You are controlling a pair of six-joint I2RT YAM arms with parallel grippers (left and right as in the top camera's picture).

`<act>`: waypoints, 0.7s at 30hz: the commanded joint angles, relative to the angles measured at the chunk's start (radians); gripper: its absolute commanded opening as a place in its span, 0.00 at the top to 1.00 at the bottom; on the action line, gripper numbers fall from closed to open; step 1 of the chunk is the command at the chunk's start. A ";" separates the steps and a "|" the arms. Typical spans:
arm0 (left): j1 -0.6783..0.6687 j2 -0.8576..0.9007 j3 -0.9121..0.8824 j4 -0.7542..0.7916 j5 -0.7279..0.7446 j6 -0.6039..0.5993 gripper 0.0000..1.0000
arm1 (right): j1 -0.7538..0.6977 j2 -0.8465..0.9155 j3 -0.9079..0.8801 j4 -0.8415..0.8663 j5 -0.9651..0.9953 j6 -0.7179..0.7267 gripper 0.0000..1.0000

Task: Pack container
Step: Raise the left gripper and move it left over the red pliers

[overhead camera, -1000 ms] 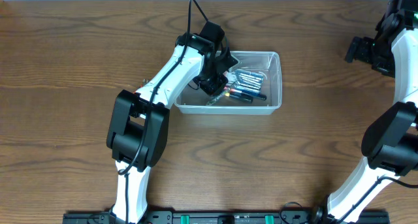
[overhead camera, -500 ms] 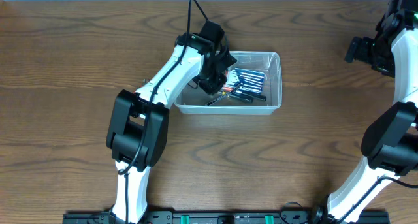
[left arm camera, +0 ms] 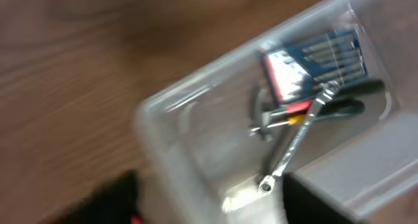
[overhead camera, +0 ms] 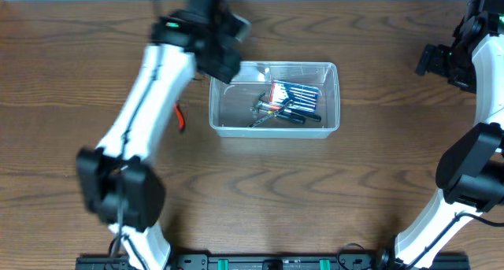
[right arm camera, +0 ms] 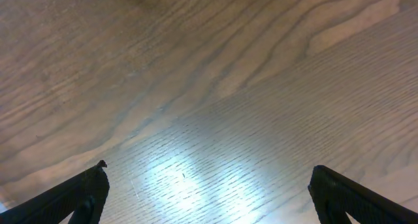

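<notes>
The container (overhead camera: 274, 131) is a clear plastic tub at the middle of the table. In it lie a blue-and-red screwdriver case (overhead camera: 298, 95), a silver wrench (overhead camera: 262, 111) and dark-handled tools (overhead camera: 303, 118). My left gripper (overhead camera: 224, 65) hangs blurred over the tub's upper-left corner, open and holding nothing. The left wrist view looks down into the container (left arm camera: 170, 100), onto the case (left arm camera: 313, 61) and the wrench (left arm camera: 294, 142), with the left gripper's fingers at the bottom of the view. My right gripper (right arm camera: 208, 185) is open over bare wood, seen at the far right (overhead camera: 429, 59).
A small red-handled object (overhead camera: 180, 117) lies on the wood left of the tub. The right arm's base (overhead camera: 468, 175) stands at lower right and the left arm's base (overhead camera: 122, 195) at lower left. A black rail (overhead camera: 268, 262) runs along the front edge.
The left gripper has come up out of the container toward the upper left, and its jaws have opened. The tools stay in the tub. The right arm has not moved.
</notes>
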 commanded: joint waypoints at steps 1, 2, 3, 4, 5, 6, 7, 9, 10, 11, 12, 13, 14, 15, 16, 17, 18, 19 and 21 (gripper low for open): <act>0.086 -0.039 0.011 -0.051 -0.013 -0.031 0.25 | -0.004 0.002 -0.003 0.002 0.003 0.013 0.01; 0.119 -0.050 0.011 -0.075 -0.013 -0.042 0.25 | -0.004 0.002 -0.003 0.002 0.003 0.013 0.01; 0.142 -0.055 0.011 -0.091 -0.013 -0.059 0.23 | -0.004 0.002 -0.003 0.002 0.003 0.013 0.01; 0.164 -0.059 0.011 -0.106 -0.013 -0.085 0.19 | -0.004 0.002 -0.003 0.002 0.003 0.014 0.01; 0.190 -0.060 0.011 -0.126 -0.013 -0.124 0.16 | -0.004 0.002 -0.003 0.002 0.003 0.013 0.01; 0.211 -0.060 0.011 -0.145 -0.013 -0.154 0.13 | -0.004 0.002 -0.003 0.002 0.003 0.014 0.01; 0.223 -0.060 0.011 -0.159 -0.013 -0.173 0.11 | -0.004 0.002 -0.003 0.002 0.003 0.013 0.01; 0.250 -0.057 0.007 -0.194 -0.013 -0.221 0.00 | -0.004 0.002 -0.003 0.002 0.003 0.013 0.01; 0.257 -0.057 0.004 -0.202 -0.013 -0.233 0.02 | -0.004 0.002 -0.003 0.002 0.003 0.014 0.01; 0.263 -0.057 0.001 -0.216 -0.013 -0.251 0.02 | -0.004 0.002 -0.003 0.002 0.003 0.014 0.01; 0.265 -0.057 0.001 -0.232 -0.012 -0.266 0.02 | -0.004 0.002 -0.003 0.002 0.003 0.014 0.01; 0.265 -0.057 0.001 -0.246 -0.008 -0.280 0.02 | -0.004 0.002 -0.003 0.002 0.003 0.014 0.01; 0.265 -0.057 0.001 -0.260 -0.004 -0.296 0.02 | -0.004 0.002 -0.003 0.002 0.003 0.014 0.01; 0.264 -0.057 0.001 -0.274 -0.004 -0.316 0.02 | -0.004 0.002 -0.003 0.002 0.003 0.014 0.01; 0.264 -0.057 0.001 -0.282 -0.004 -0.318 0.02 | -0.004 0.002 -0.003 0.002 0.003 0.013 0.01; 0.264 -0.057 0.001 -0.276 -0.005 -0.318 0.02 | -0.004 0.002 -0.003 0.002 0.003 0.013 0.01; 0.264 -0.054 0.001 -0.263 -0.005 -0.319 0.02 | -0.004 0.002 -0.003 0.002 0.003 0.013 0.01; 0.264 -0.053 0.001 -0.259 -0.006 -0.324 0.02 | -0.004 0.002 -0.003 0.002 0.003 0.014 0.01; 0.264 -0.042 0.001 -0.253 -0.045 -0.383 0.02 | -0.004 0.002 -0.003 0.002 0.003 0.013 0.01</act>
